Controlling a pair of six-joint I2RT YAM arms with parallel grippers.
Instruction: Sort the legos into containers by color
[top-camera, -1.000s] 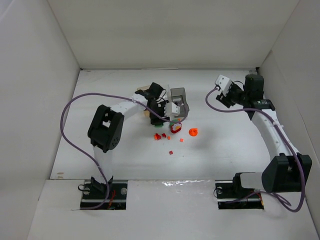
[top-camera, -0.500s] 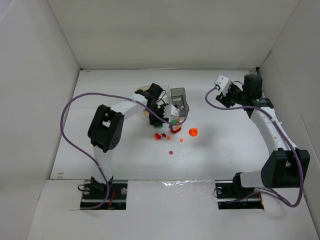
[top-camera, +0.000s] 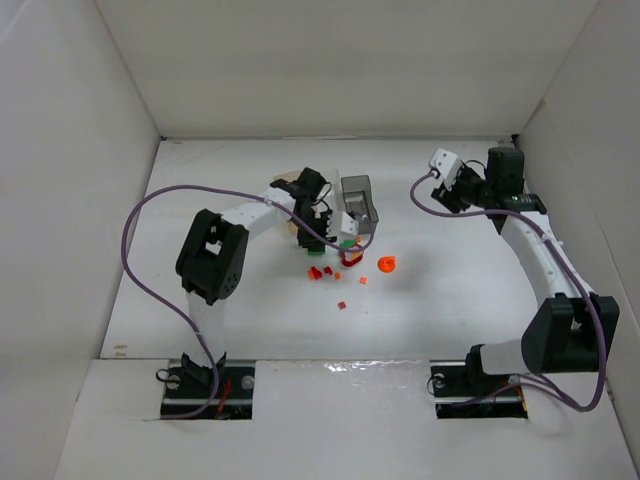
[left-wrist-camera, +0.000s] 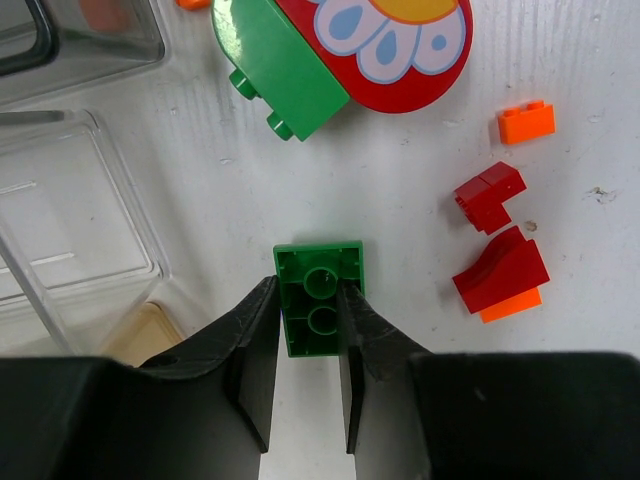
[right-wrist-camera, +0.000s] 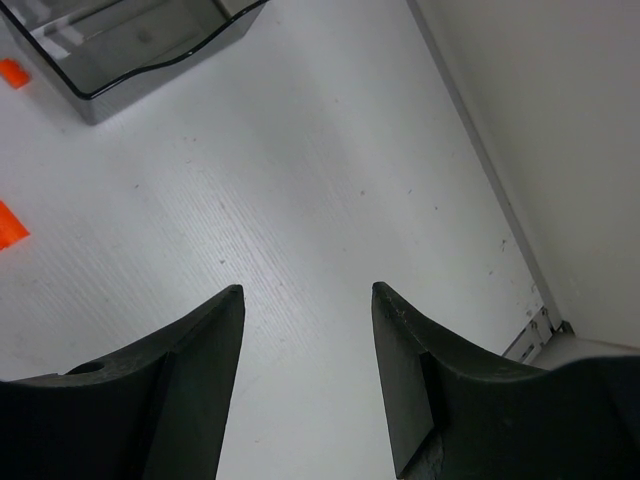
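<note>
Red bricks (left-wrist-camera: 500, 270) are left loose nearest. Just beyond, a green brick (left-wrist-camera: 318, 300) is squeezed by the left pincer (left-wrist-camera: 308, 300), likely to be lifted into the clear box (left-wrist-camera: 70, 200) beside it. Farthest, the right pincer (right-wrist-camera: 305, 300) is held wide, empty, out of the way.

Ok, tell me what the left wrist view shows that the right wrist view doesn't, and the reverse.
Left wrist only: the left gripper closed on a green brick, a second green brick beside a red flower-printed piece, red bricks and the clear bin.
Right wrist only: the right gripper open over bare table, and the back wall.
Both: the white table and small orange pieces. The right view's smoky grey bin may be the bin in the left view's top corner; I cannot tell.
</note>
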